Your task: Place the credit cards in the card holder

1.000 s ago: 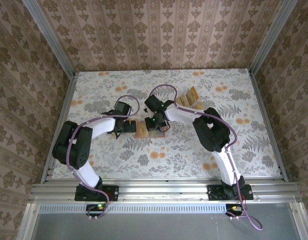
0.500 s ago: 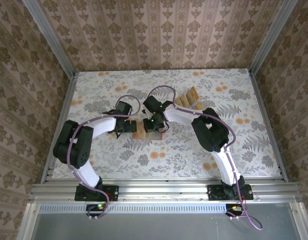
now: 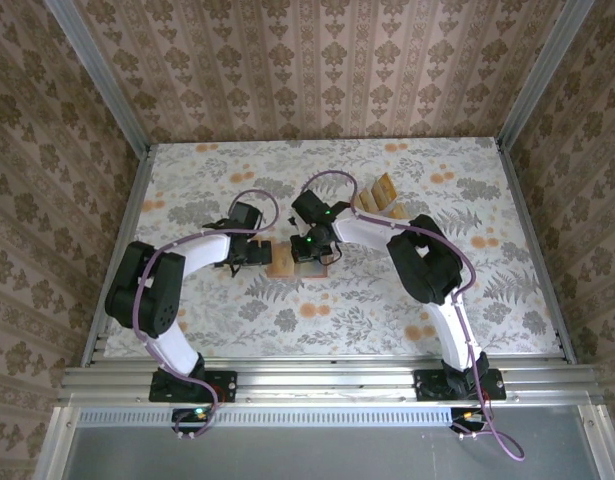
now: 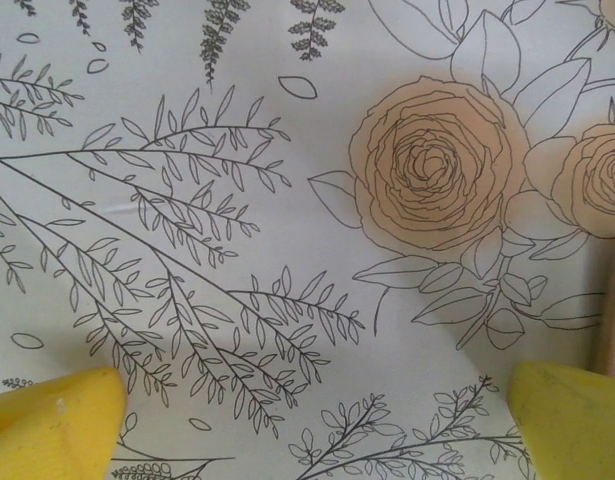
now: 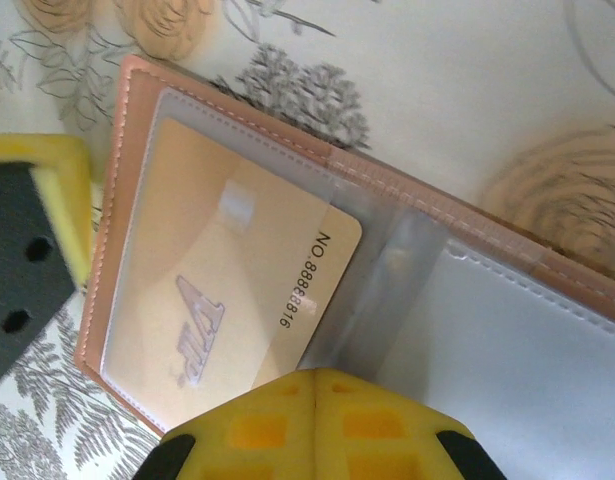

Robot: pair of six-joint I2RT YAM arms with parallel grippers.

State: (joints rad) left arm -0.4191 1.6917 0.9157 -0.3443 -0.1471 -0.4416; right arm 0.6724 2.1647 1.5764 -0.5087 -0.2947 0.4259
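at mid table (image 3: 387, 300), the right pincer (image 5: 315, 385), tips pressed together, hangs over a card (image 5: 227, 290) tucked in the card holder (image 5: 527, 350); left pincer (image 4: 317, 410) gapes empty alongside; spare cards (image 3: 379, 193) behind.

We read this as a robot test cell, probably inside a lab: left arm (image 3: 147, 290) and right arm (image 3: 427, 265) bolted to an aluminium rail (image 3: 327, 380), a floral-print table (image 3: 507, 300) boxed by patterned wall panels (image 3: 317, 70).
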